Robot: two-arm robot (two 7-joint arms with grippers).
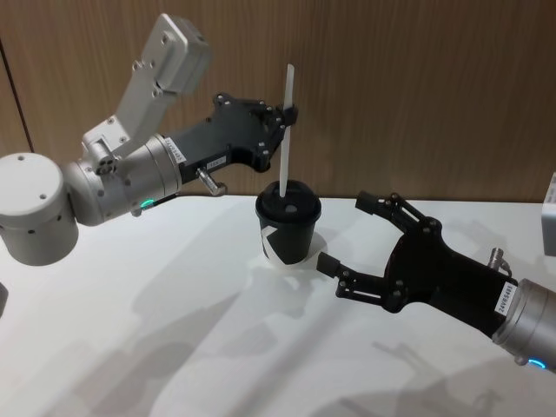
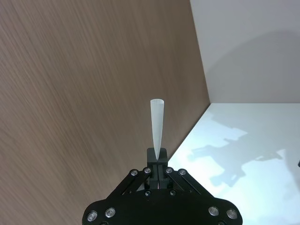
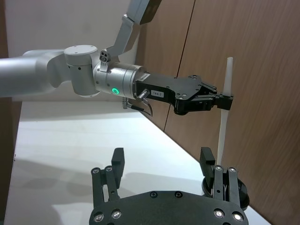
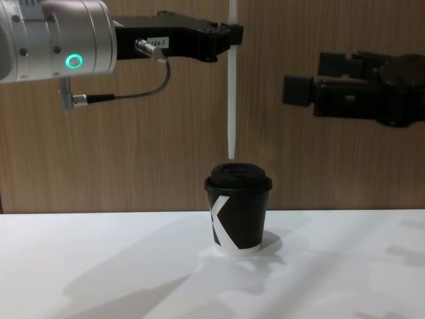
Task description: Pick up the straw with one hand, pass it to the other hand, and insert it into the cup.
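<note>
The white straw [image 1: 287, 130] hangs upright, pinched near its upper end by my left gripper [image 1: 289, 113], which is shut on it. In the chest view the lower tip of the straw [image 4: 232, 100] hovers just above the domed lid of the black cup [image 4: 238, 212]. The cup [image 1: 288, 230] stands on the white table near the wooden wall. My right gripper [image 1: 347, 233] is open and empty, just right of the cup at about lid height. From the right wrist I see the straw [image 3: 224, 122] held by the left gripper [image 3: 227, 101], with the cup [image 3: 243, 192] partly hidden behind my own fingers.
A wooden wall [image 1: 417, 87] runs close behind the cup. Part of my right arm shows at the head view's far right edge. The white table [image 1: 174, 330] spreads out in front of the cup.
</note>
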